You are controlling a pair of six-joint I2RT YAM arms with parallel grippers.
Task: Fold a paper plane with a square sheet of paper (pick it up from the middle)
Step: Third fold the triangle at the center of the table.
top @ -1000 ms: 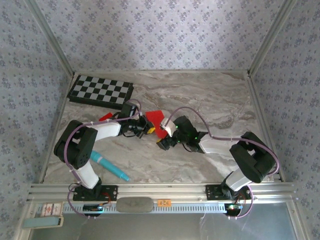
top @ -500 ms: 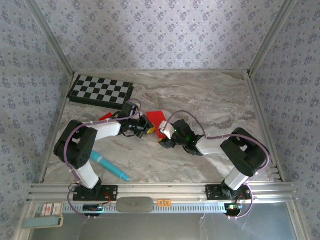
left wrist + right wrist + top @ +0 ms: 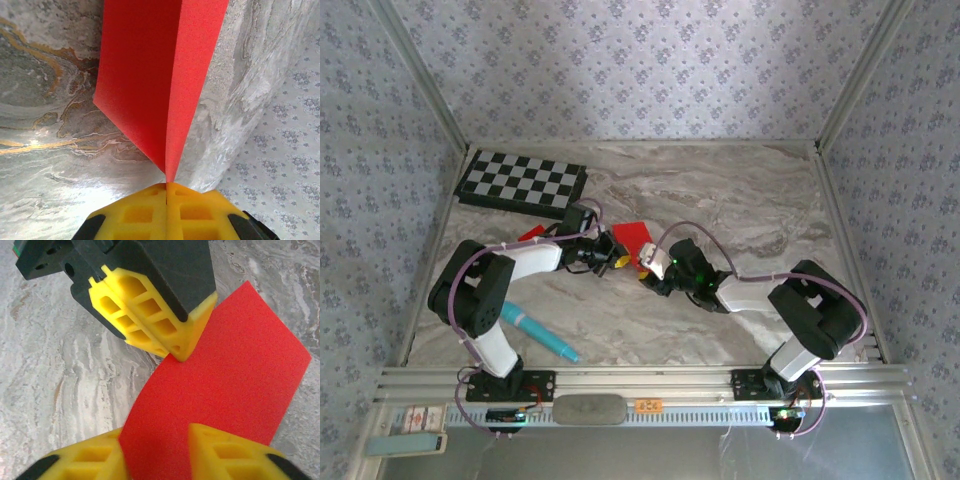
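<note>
Right pincer (image 3: 155, 450) has narrowed, jaws still apart astride the sheet (image 3: 225, 375); left pincer (image 3: 166, 187), opposite, clamps its other edge.

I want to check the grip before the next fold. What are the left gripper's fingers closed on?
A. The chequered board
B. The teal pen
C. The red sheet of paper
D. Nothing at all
C: in the left wrist view the left gripper has its yellow fingers pressed together on a tip of the square sheet of paper, which stands up from between them.
</note>
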